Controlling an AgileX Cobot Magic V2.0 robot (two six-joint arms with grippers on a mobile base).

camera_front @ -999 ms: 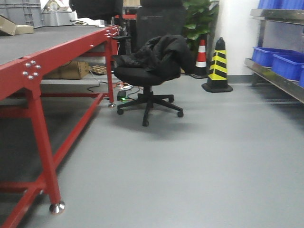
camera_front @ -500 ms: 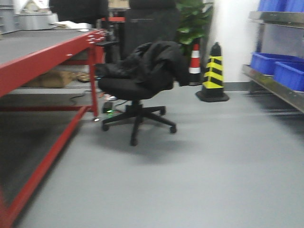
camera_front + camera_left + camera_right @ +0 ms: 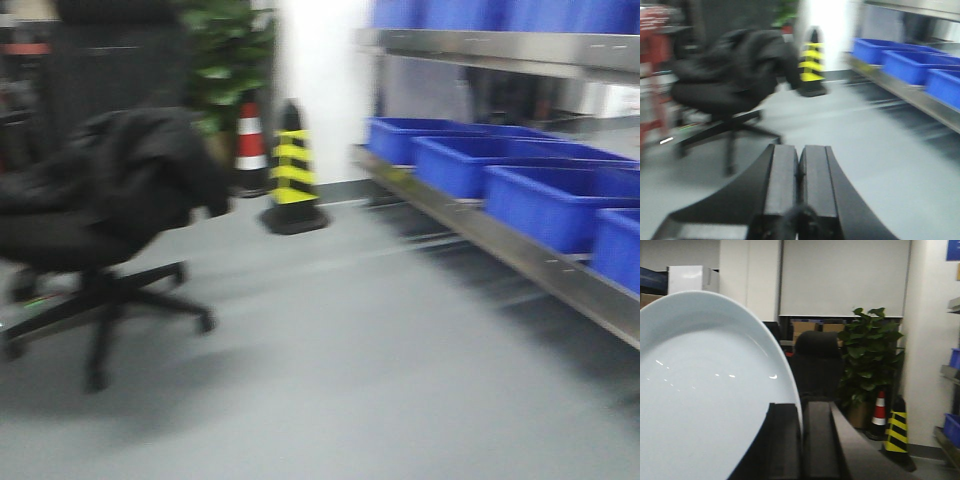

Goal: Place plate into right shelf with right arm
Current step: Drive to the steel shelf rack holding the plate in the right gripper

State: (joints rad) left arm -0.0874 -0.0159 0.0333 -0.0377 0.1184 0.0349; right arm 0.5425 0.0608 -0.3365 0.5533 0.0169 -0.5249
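Firmly, our right fingers (image 3: 819, 440) pinched the plate (image 3: 700, 390) by its rim. Our left fingers (image 3: 782, 175) were pressed together, empty; the right shelf (image 3: 540, 270) stood right of the office chair (image 3: 90, 210).

The left gripper (image 3: 800, 152) points forward over the floor, its two black fingers (image 3: 782, 180) pressed flat together with nothing between them. The right gripper (image 3: 801, 412) points forward too, its fingers (image 3: 820, 440) clamped on the plate (image 3: 705, 390) at the rim.

Grey floor (image 3: 380, 350) — black office chair (image 3: 90, 220), striped cone (image 3: 292, 170)
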